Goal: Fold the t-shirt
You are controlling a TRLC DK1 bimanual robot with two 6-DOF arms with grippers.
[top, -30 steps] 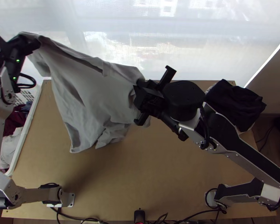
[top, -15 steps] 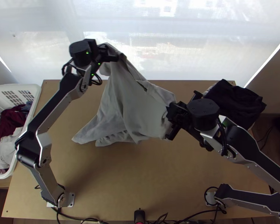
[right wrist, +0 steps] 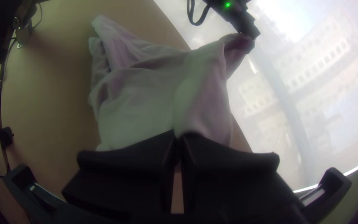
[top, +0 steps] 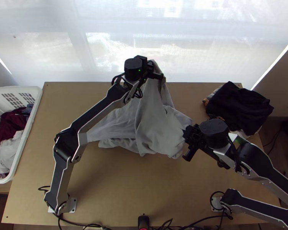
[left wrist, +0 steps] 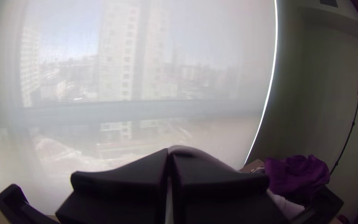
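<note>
a light grey t-shirt [top: 155, 122] is held up over the counter [top: 124, 184] by both arms. one raised part of it, near the counter's far edge, is pinched in the narrowed jaws of the left gripper [top: 155, 71]. another part is clamped between the closed jaws of the right gripper [top: 187, 135], which is placed lower and nearer the right arm's base. between the two, the cloth is hung in loose folds, unfolded and rumpled, and one end is stretched out toward the left, passing behind the left arm [top: 96, 115]. a dark cloth pile [top: 240, 107] is set at the counter's far right corner. dark red and whitish clothes [top: 7, 153] are contained in a white basket [top: 37, 97] at the left.
</note>
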